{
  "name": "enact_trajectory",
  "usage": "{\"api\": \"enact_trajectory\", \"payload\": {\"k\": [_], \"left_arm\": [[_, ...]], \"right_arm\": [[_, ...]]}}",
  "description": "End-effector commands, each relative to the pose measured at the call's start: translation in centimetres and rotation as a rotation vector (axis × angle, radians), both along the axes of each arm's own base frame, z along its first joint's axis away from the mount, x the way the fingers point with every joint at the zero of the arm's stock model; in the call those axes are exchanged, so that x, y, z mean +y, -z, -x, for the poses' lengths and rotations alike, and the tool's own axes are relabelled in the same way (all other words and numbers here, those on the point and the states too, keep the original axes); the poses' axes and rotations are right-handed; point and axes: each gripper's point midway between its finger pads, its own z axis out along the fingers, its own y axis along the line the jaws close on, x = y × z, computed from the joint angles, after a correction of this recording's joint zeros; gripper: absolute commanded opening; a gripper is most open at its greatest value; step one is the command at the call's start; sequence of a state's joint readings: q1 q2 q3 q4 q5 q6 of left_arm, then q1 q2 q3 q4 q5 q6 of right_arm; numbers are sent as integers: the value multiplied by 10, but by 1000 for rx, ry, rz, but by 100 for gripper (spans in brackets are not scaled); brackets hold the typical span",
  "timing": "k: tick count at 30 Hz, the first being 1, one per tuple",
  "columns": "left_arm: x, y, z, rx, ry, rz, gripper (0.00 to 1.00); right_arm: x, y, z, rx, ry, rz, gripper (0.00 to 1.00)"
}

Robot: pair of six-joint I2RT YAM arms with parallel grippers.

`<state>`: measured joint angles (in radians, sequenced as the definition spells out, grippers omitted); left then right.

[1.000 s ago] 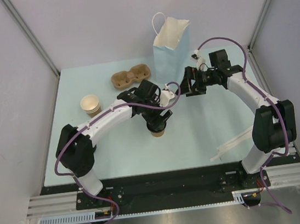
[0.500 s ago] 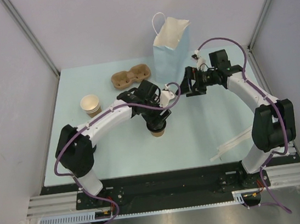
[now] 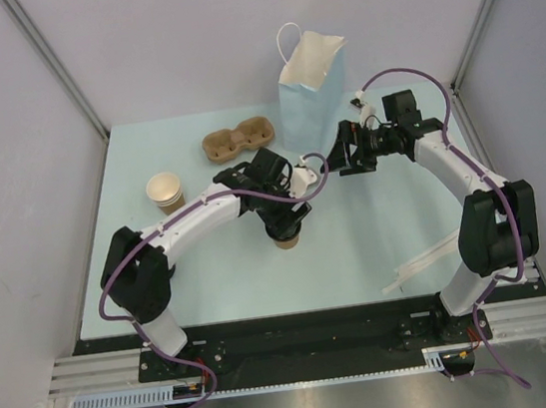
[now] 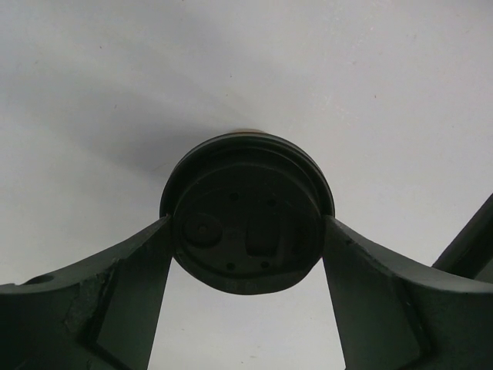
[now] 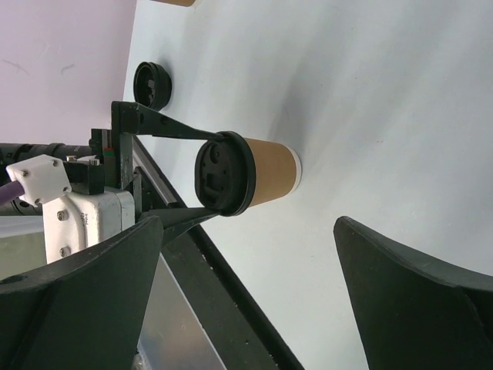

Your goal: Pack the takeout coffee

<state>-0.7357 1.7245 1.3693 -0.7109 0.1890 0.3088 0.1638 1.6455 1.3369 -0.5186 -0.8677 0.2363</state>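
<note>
The takeout coffee [image 3: 287,241], a brown paper cup with a black lid, stands upright on the table in front of the blue paper bag [image 3: 311,93]. My left gripper [image 3: 286,224] is above it, shut on it. In the left wrist view both fingers [image 4: 139,285] press the rim of the lid [image 4: 246,212]. The right wrist view shows the cup [image 5: 266,173] on the table with those fingers clamped at its lid. My right gripper [image 3: 346,149] is open and empty, beside the bag and to the cup's right, its jaws wide apart [image 5: 248,231].
A cardboard cup carrier [image 3: 237,140] lies left of the bag. A lidless tan cup [image 3: 165,190] stands at the left. A loose black lid [image 5: 152,82] lies left of the coffee. White straws [image 3: 427,264] lie near the right arm's base.
The left gripper stays on the cup's lid, barely shifted. The right gripper has not moved. The cup has not moved.
</note>
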Motion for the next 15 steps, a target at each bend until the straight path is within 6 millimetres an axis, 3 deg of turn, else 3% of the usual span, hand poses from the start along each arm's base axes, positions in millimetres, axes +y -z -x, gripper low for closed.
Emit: {"api": "enact_trajectory", "payload": {"k": [1,7,10,11,15], "left_arm": [[9,10,5,16,9,-53,81],[9,14,4,15,3,-59,79],[10,12,2,5,-3,-64,70],[11,9,2,1,-4,-62,62],[9,-13,2,18,-23,-4,46]], "right_arm": [[0,-5,-4,-9,-2,-23,100],[0,-4,-5,-7,-1,-25,100],[-1,-3,-5,-4,-2,-27,99],[-1,-3,-6,-5,1,-26,100],[-2,-3,-6,-1,1,-26,100]]}}
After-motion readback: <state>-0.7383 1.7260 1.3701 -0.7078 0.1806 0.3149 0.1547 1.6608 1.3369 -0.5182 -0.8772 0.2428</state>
